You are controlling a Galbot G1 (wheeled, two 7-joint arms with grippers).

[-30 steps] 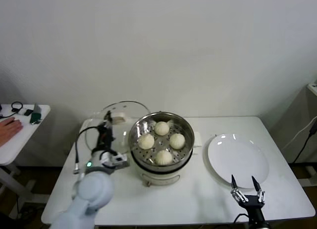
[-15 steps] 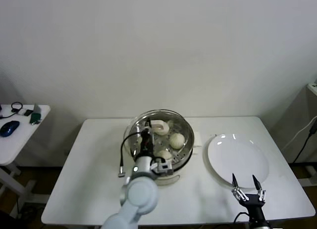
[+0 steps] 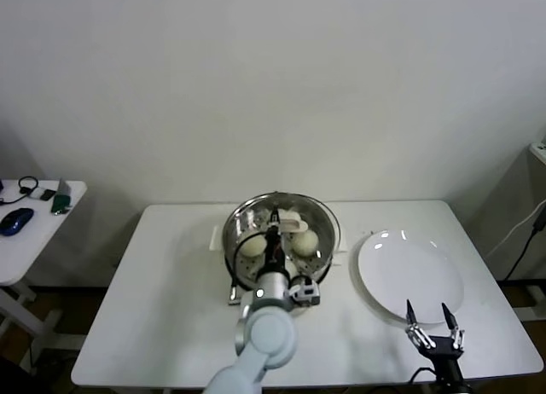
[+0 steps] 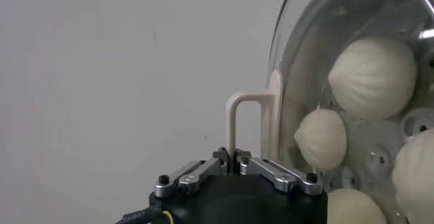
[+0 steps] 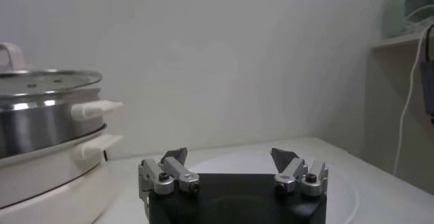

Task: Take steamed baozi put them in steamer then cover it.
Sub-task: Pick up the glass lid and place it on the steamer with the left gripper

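The left gripper (image 4: 237,156) is clamped on the cream handle (image 4: 245,122) of the glass lid (image 3: 281,228), holding it over the steamer (image 3: 317,256) with the baozi (image 4: 372,75) inside. Beside the steamer's white plate (image 3: 410,275), the right gripper (image 3: 433,319) waits, fingers apart.

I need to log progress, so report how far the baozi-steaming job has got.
Done: the steamed baozi already sit inside the steamer.
In hand: the left claw is shut on the handle of the cover and holds it over the steamer; the right wrist view shows it resting about level on the rim.
Left: release the handle and draw the arm away. The right claw waits open beside the white plate.
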